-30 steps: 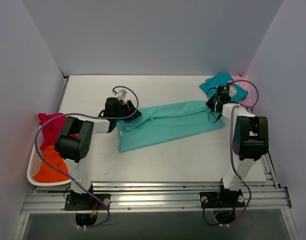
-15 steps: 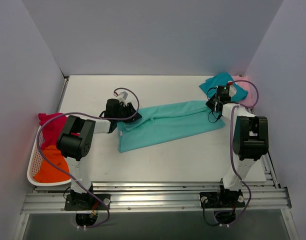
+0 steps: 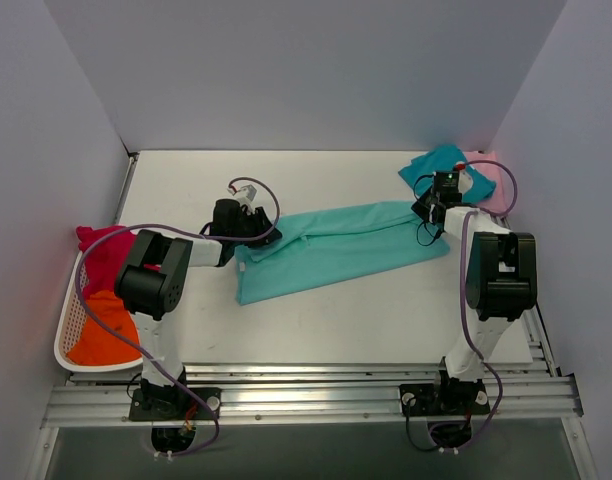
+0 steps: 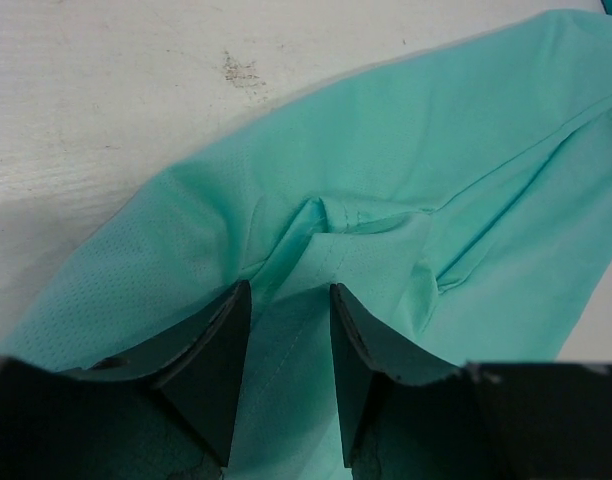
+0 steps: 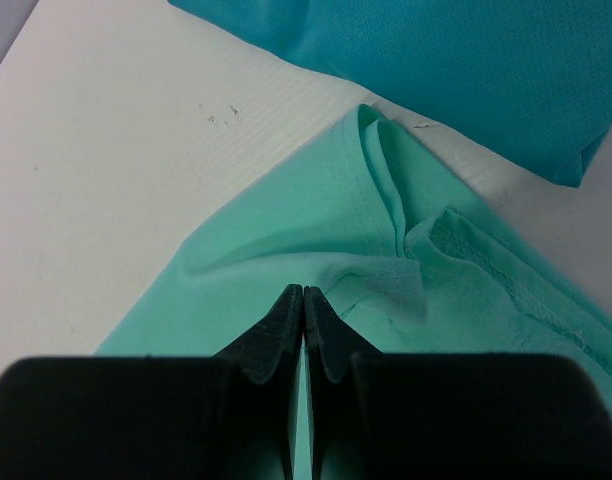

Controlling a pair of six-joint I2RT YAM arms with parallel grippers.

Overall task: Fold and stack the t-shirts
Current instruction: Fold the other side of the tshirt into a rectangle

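Observation:
The mint-green t-shirt (image 3: pixel 336 250) lies stretched out across the middle of the table. My left gripper (image 3: pixel 264 235) is low over its left end. In the left wrist view that gripper (image 4: pixel 291 285) is open, its fingers set apart on either side of a strip of the mint cloth (image 4: pixel 436 150), which puckers just ahead of the tips. My right gripper (image 3: pixel 433 218) is at the shirt's right end. In the right wrist view it (image 5: pixel 304 290) is shut, empty, just above the mint cloth (image 5: pixel 286 230).
A darker teal t-shirt (image 3: pixel 446 165) (image 5: pixel 436 60) and a pale pink one (image 3: pixel 496 185) lie at the back right corner. A white mesh basket (image 3: pixel 64 345) at the left edge holds a magenta-red t-shirt (image 3: pixel 101 250) and an orange one (image 3: pixel 101 335).
The left wrist has shifted slightly at the shirt's left end. The shirt and the right arm have stayed where they were.

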